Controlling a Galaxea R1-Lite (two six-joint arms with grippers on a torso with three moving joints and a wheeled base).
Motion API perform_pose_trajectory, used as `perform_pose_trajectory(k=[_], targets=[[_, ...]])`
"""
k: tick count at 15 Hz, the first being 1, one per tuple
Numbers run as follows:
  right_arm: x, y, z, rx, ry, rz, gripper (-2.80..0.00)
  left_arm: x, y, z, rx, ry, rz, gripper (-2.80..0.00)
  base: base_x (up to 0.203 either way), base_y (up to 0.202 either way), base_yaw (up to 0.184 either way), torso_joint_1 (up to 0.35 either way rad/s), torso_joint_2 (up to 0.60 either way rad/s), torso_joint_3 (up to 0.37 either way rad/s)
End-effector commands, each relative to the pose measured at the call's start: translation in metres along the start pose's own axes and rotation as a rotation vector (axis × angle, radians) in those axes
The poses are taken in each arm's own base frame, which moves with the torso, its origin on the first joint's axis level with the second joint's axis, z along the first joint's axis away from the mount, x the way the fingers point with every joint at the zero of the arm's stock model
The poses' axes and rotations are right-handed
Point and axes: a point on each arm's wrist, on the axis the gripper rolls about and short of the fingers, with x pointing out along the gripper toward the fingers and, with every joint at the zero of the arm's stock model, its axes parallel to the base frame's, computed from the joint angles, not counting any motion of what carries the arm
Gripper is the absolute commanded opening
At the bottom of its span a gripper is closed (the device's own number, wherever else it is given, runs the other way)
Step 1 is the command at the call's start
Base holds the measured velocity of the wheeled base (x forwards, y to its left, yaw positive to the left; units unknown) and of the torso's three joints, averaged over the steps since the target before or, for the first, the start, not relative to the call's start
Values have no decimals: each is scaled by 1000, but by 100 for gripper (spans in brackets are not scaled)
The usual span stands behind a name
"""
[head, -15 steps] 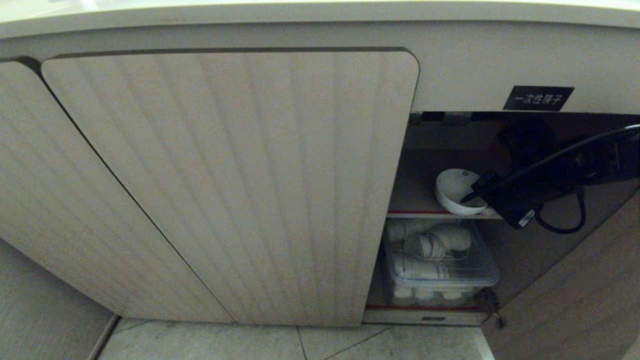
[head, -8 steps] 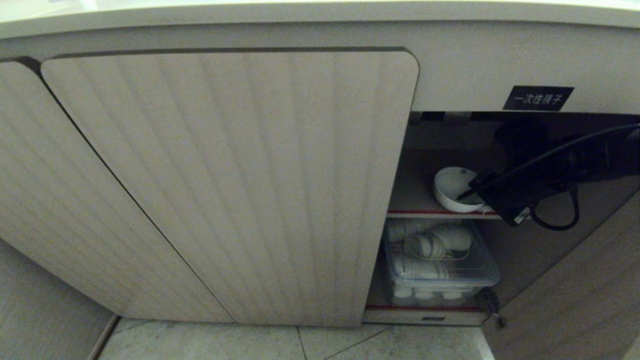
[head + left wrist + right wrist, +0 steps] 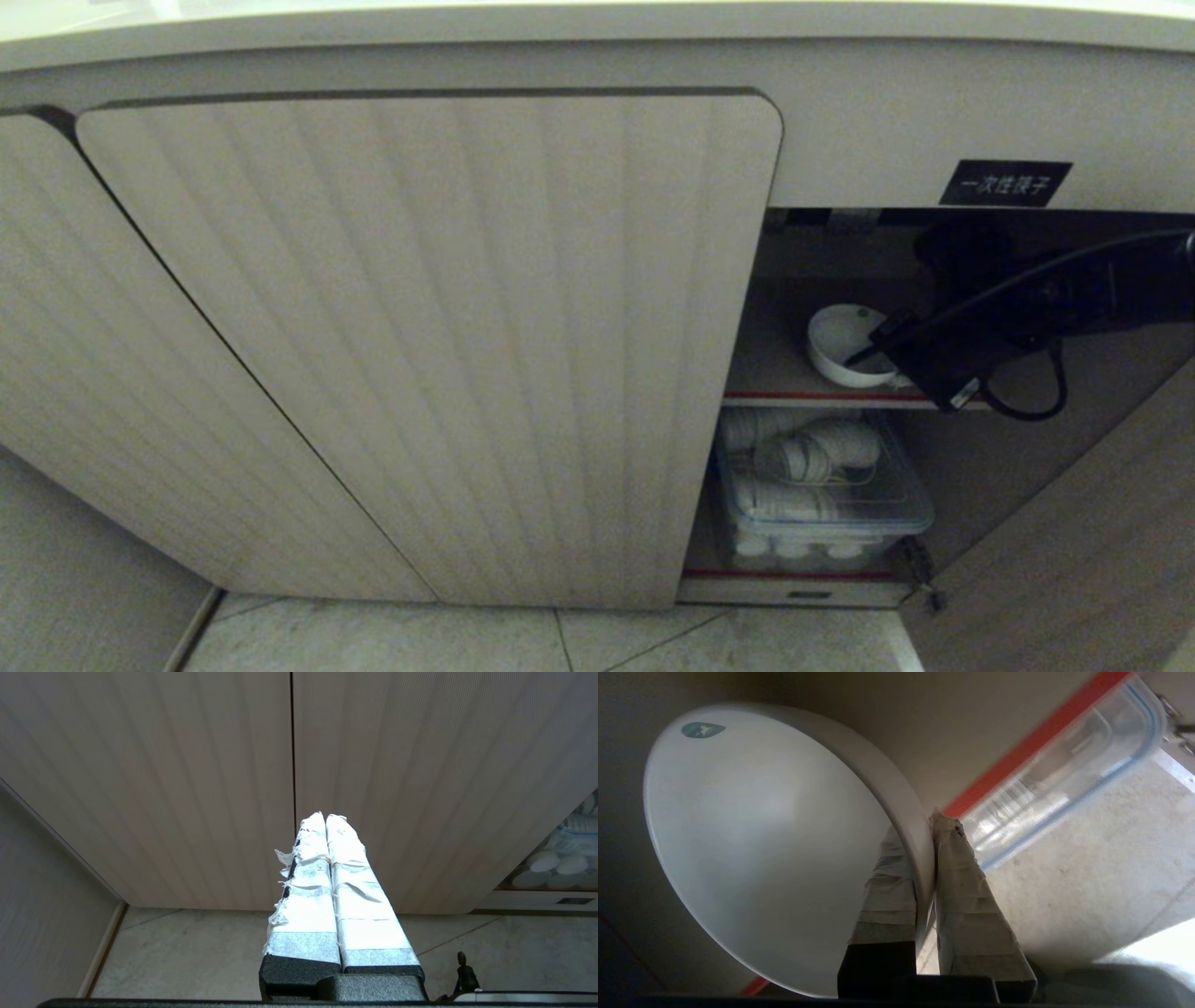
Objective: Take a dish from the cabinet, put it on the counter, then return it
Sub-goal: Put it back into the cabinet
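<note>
White dish point(image 3: 761, 849) rim pinched by right gripper point(image 3: 924, 826), arm reaching level into cabinet point(image 3: 822, 252).

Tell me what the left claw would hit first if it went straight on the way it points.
Likely the closed fluted cabinet door: the left claw, shut and empty, points at it close beside the seam between two doors. How far off the door stands is unclear.

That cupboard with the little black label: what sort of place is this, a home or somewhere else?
Probably a commercial or canteen kitchen. The cabinet under the counter bears a black label, a clear plastic bin of stacked white crockery sits at the bottom, and the floor is tiled. The right tool grips a white dish.
</note>
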Motion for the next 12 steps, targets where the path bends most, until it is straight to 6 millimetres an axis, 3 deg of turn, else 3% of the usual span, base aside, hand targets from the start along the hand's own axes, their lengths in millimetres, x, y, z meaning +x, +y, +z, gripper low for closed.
perform_pose_trajectory(k=[1, 12], targets=[[4, 2, 1, 5, -4, -1, -280, 0, 0, 0, 0, -1, 0, -280, 0, 0, 0, 0, 0, 0], [13, 3, 0, 7, -36, 3, -280, 0, 0, 0, 0, 0, -1, -280, 0, 0, 0, 0, 0, 0]])
